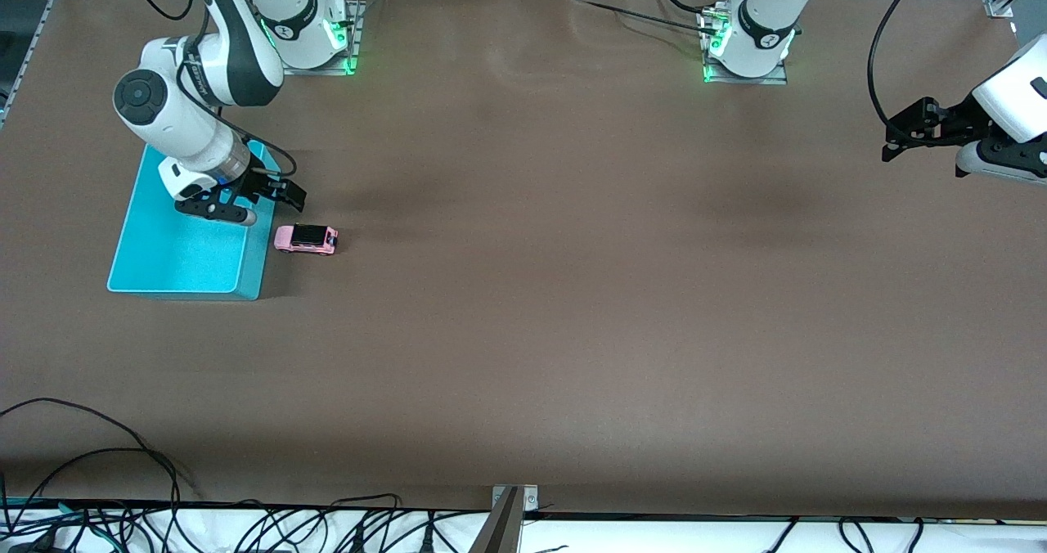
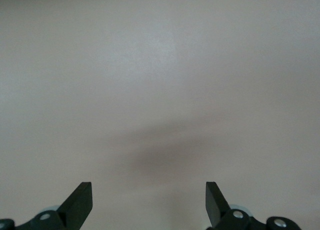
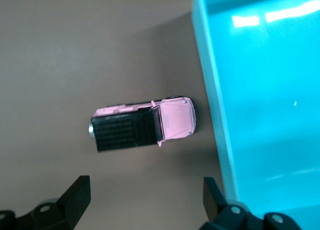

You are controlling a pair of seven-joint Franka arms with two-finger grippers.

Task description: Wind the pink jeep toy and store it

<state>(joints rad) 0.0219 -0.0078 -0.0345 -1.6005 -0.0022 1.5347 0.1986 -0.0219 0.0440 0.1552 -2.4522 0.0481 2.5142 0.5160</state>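
The pink jeep toy (image 1: 306, 239) stands on its wheels on the brown table, right beside the turquoise bin (image 1: 180, 250), on the side toward the left arm's end. In the right wrist view the jeep (image 3: 142, 124) shows its black roof and lies close to the bin's wall (image 3: 212, 89). My right gripper (image 1: 270, 207) is open and empty, hovering over the bin's edge close to the jeep; in its own view (image 3: 145, 195) the jeep lies apart from the fingertips. My left gripper (image 1: 890, 146) waits open and empty over bare table at its own end (image 2: 149, 200).
The bin is empty inside (image 3: 270, 115). Cables (image 1: 123, 471) lie along the table edge nearest the front camera. A metal bracket (image 1: 511, 504) sits at the middle of that edge. The arm bases (image 1: 748, 46) stand along the farthest edge.
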